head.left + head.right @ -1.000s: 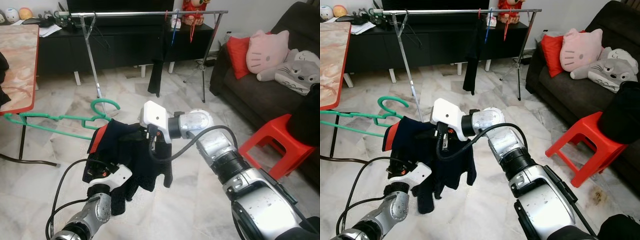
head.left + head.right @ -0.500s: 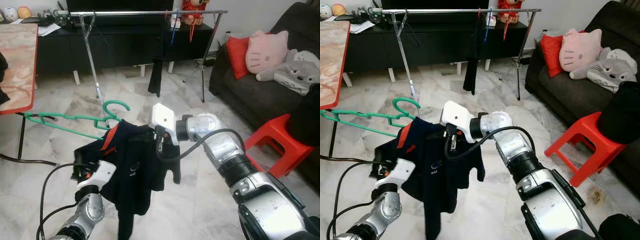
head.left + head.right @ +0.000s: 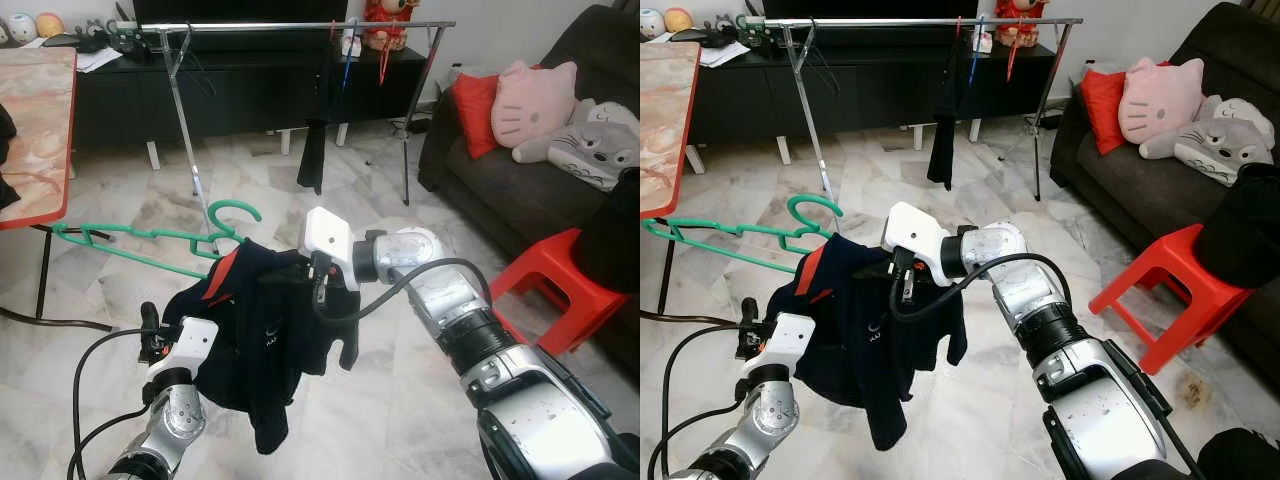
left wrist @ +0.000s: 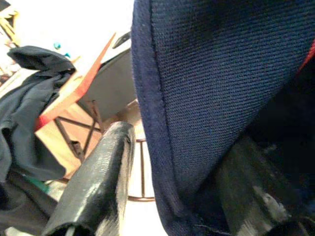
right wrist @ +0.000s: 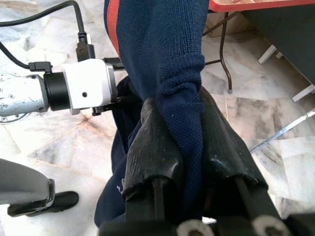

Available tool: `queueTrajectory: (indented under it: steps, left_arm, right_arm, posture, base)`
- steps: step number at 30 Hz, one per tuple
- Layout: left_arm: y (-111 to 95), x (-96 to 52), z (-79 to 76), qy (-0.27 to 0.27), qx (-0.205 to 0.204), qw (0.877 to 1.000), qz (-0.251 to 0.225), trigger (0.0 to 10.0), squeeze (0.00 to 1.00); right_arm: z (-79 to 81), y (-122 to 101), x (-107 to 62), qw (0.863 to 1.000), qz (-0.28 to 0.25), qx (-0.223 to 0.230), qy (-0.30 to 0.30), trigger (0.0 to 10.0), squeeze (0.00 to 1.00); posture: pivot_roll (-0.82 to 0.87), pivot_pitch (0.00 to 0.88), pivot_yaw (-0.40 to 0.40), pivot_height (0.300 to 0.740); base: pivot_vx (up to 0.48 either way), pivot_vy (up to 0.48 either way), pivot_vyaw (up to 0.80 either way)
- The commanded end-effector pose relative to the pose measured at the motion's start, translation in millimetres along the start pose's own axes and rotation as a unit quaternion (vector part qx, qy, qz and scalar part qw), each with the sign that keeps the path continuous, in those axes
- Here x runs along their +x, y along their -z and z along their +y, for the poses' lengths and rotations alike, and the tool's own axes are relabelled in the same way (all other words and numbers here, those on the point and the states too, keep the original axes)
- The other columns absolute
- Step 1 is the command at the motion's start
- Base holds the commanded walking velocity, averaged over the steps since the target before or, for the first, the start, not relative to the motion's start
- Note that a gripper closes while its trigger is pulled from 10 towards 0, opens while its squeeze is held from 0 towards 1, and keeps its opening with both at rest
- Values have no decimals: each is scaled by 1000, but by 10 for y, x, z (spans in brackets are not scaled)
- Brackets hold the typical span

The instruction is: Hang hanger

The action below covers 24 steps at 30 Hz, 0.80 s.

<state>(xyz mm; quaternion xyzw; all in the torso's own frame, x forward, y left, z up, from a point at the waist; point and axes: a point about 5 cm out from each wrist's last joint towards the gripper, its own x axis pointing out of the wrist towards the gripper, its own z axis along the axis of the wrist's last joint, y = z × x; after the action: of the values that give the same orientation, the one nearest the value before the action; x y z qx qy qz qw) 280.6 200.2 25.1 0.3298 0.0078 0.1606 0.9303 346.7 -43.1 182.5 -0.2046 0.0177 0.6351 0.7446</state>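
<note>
A navy garment (image 3: 265, 335) with red trim hangs at centre, draped over one end of a green hanger (image 3: 150, 240) whose hook points up. The right pincer (image 5: 179, 147) is pressed together on a fold of the cloth. The left pincer (image 4: 167, 196) at 7 o'clock has its fingers spread, the garment's hem lying between them. Judged from this, the garment is only partly on the hanger and nothing is hung yet. The metal clothes rail (image 3: 300, 26) stands far off at 12 o'clock, carrying a dark garment (image 3: 312, 155). A red-edged surface (image 3: 35, 120) sits at 10 o'clock; a red stool (image 3: 555, 285) and sofa (image 3: 500, 190) at 3 o'clock; open marble floor (image 3: 130, 200) lies between.
</note>
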Motion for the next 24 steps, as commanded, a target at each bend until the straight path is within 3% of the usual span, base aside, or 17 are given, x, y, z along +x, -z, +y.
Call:
queueTrajectory:
  steps: [1,17,22,24]
  left_arm:
    - [-2,-39,-40,9,-15,1000,2,0,0]
    - [-45,-88,-145,72,-51,996,-8,0,0]
    - [-23,-127,-208,114,-89,989,13,0,0]
    - [43,-136,-188,113,-118,986,44,0,0]
  right_arm:
    - [-78,-55,-78,1000,2,-14,17,10000,0]
    - [-101,38,-125,999,21,-7,32,10000,0]
    - [-121,105,-207,999,31,-5,45,10000,0]
    - [-118,153,-256,998,38,-2,48,10000,0]
  posture:
    - [-57,0,-144,740]
    - [-54,0,-142,740]
    - [-54,0,-142,740]
    - [-53,0,-139,740]
  base:
    - [0,0,0]
    - [0,0,0]
    - [0,0,0]
    - [0,0,0]
